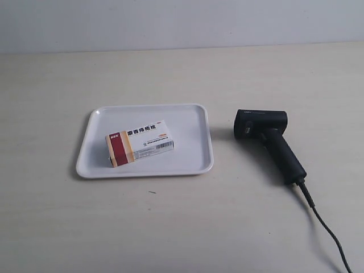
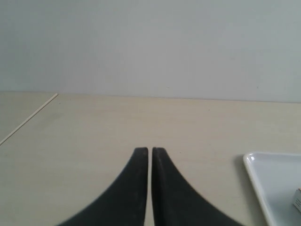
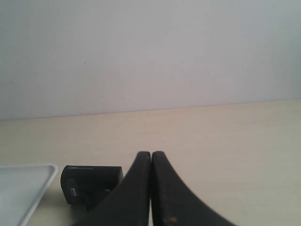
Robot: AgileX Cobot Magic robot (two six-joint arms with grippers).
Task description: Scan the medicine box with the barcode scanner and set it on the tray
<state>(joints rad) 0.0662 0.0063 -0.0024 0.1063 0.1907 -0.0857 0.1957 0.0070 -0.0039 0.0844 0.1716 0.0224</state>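
Note:
The medicine box [image 1: 140, 143], white with a dark red end band, lies flat on the white tray [image 1: 187, 122] left of centre in the exterior view. To the tray's right the black barcode scanner [image 1: 267, 139] lies on its side on the table, its cable [image 1: 327, 227] trailing to the lower right. No arm shows in the exterior view. My left gripper [image 2: 150, 150] is shut with nothing in it, over bare table, with the tray's corner [image 2: 268, 179] beside it. My right gripper [image 3: 151, 153] is shut and empty; the scanner's head [image 3: 89, 181] lies ahead of its fingers and well below them.
A pale wooden table [image 1: 182, 227] carries everything, with a plain light wall [image 1: 182, 23] behind it. A seam or table edge [image 2: 28, 120] runs along one side in the left wrist view.

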